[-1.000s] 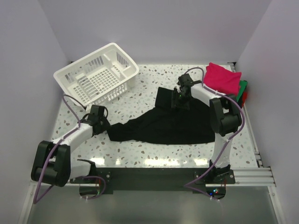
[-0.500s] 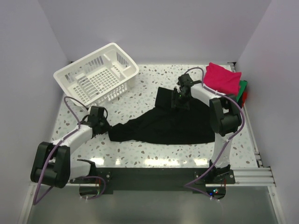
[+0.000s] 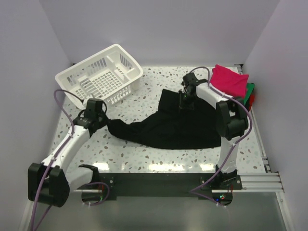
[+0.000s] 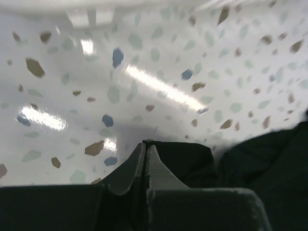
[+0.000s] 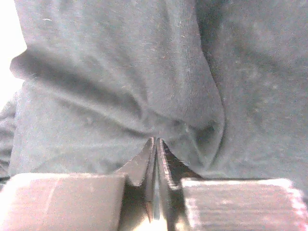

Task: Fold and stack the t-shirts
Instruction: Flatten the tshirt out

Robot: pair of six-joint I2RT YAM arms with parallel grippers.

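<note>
The speckled white table stood between pale walls, with the big black shirt spread across its middle. A white basket sat at the far left, and a folded pink shirt topped a small pile in the far right corner. The left claw was closed tight on the black shirt's left end, and the right claw pinched a pucker near its far edge. Either thin pinch might slip if the arms pulled apart hard, letting the cloth fall back bunched. The shirt looked crumpled, drawn into a long uneven band.
</note>
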